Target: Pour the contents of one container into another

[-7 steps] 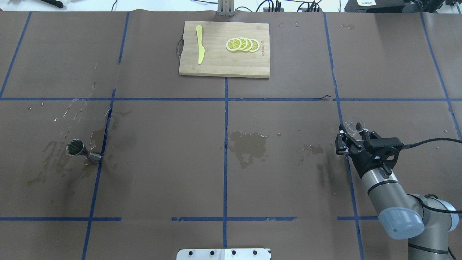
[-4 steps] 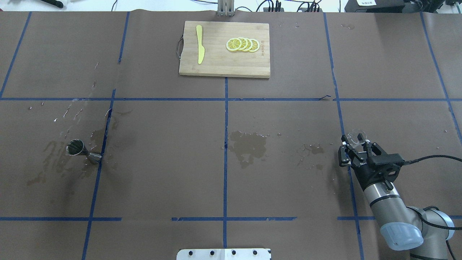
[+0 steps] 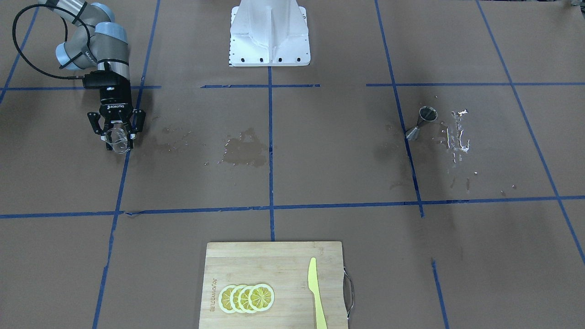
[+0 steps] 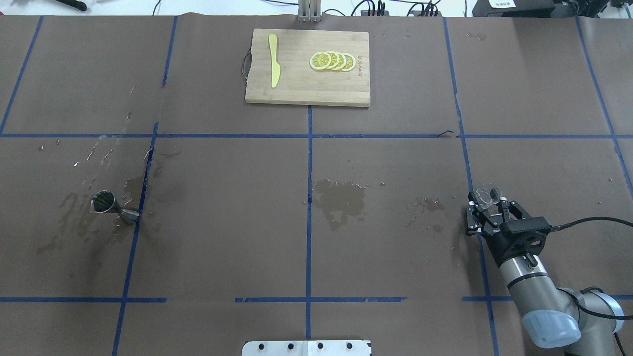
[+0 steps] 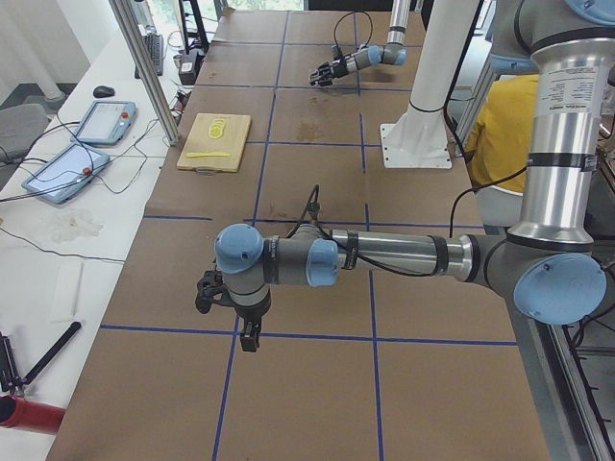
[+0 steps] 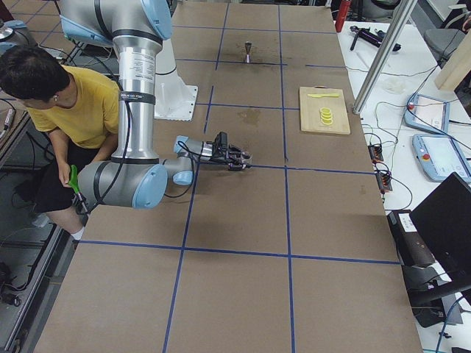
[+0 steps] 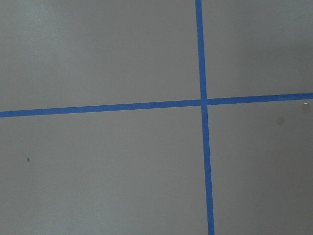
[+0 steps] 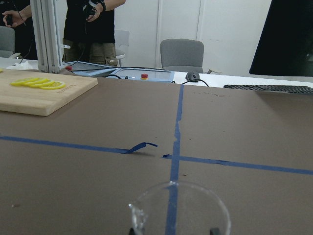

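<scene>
The clear cup [image 4: 487, 193] sits between the fingers of my right gripper [image 4: 487, 201], which is shut on it low over the table at the right. The front-facing view shows the same cup [image 3: 117, 137] in that gripper [image 3: 119, 143]. In the right wrist view only the cup's rim [image 8: 178, 205] shows at the bottom edge. The steel hourglass jigger [image 4: 111, 207] stands alone far off on the left, among wet marks, and also appears as the jigger [image 3: 421, 121]. My left gripper [image 5: 206, 293] hovers over bare table in the exterior left view only; it is wide open.
A wooden cutting board [image 4: 296, 91] at the far middle carries lemon slices [image 4: 332, 61] and a yellow knife [image 4: 274, 60]. Wet patches [image 4: 341, 199] darken the table's middle. A person in yellow [image 6: 81, 103] sits behind the robot.
My right arm has drawn back toward the robot's base, carrying the clear cup with it. The jigger has not moved.
</scene>
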